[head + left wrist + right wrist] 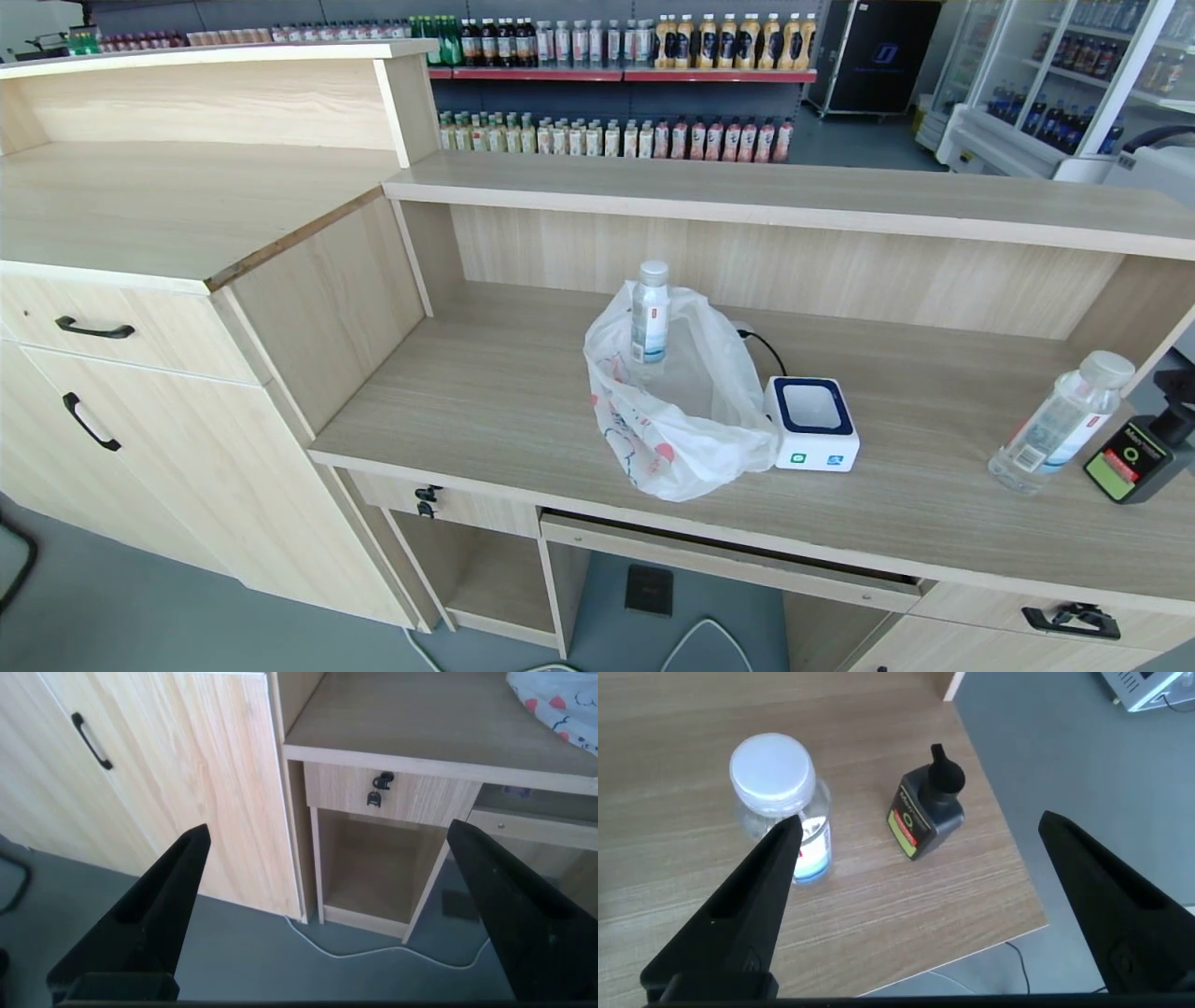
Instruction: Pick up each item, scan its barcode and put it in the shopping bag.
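Note:
A white plastic shopping bag [674, 425] stands open at the middle of the counter, and a clear bottle with a white cap [650, 313] stands upright inside it. Just to the bag's right sits the white box scanner [812, 425] with its dark window facing up. A second clear bottle [1055, 425] stands near the counter's right end; its cap [771, 768] is seen from above. My right gripper [918, 821] hovers open off to the side of that bottle and holds nothing. My left gripper [327, 829] is open and empty, in front of the counter, with a corner of the bag [561, 700] far off.
A black bottle with a green and red label [926, 807] stands beside the right-hand bottle, close to the counter's edge. A raised ledge [794, 196] runs behind the worktop. Below are a keyed drawer [378, 789] and cabinet doors [89, 420].

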{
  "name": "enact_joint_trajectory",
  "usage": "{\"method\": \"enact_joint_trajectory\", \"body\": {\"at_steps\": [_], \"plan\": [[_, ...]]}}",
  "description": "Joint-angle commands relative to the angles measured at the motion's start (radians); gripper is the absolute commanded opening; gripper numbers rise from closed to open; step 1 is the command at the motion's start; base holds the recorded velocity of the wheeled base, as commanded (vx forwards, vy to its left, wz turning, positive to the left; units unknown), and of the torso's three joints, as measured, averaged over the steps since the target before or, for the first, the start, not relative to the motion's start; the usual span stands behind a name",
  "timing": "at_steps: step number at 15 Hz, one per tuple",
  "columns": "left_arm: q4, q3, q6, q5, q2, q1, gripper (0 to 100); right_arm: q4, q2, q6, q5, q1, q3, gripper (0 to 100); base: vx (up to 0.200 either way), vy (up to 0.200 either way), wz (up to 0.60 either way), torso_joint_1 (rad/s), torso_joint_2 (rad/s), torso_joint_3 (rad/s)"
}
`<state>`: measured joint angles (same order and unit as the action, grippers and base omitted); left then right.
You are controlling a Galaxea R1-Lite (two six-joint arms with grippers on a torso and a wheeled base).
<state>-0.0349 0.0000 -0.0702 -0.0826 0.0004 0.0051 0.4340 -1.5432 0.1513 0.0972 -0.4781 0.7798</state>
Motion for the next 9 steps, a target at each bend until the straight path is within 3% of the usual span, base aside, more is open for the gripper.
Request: {"method": "enact_joint_trajectory", "body": {"at_steps": [1,4,9], "plan": [[0.000,0.000,0.000,0.000,0.001,-0.001,100,0.049,-0.067,0.002,-0.002,-0.010,-0.034,100,0.000,0.000,0.00,0.000,0.00,0.000],[0.000,0.000,0.000,0.000,0.000,-0.001,100,0.057,-0.132,0.051,-0.014,-0.007,-0.028,100,0.000,0.000,0.00,0.000,0.00,0.000],[0.000,0.000,0.000,0.000,0.001,0.001,100,0.106,-0.193,0.177,-0.212,-0.001,-0.033,100,0.000,0.000,0.00,0.000,0.00,0.000]]}}
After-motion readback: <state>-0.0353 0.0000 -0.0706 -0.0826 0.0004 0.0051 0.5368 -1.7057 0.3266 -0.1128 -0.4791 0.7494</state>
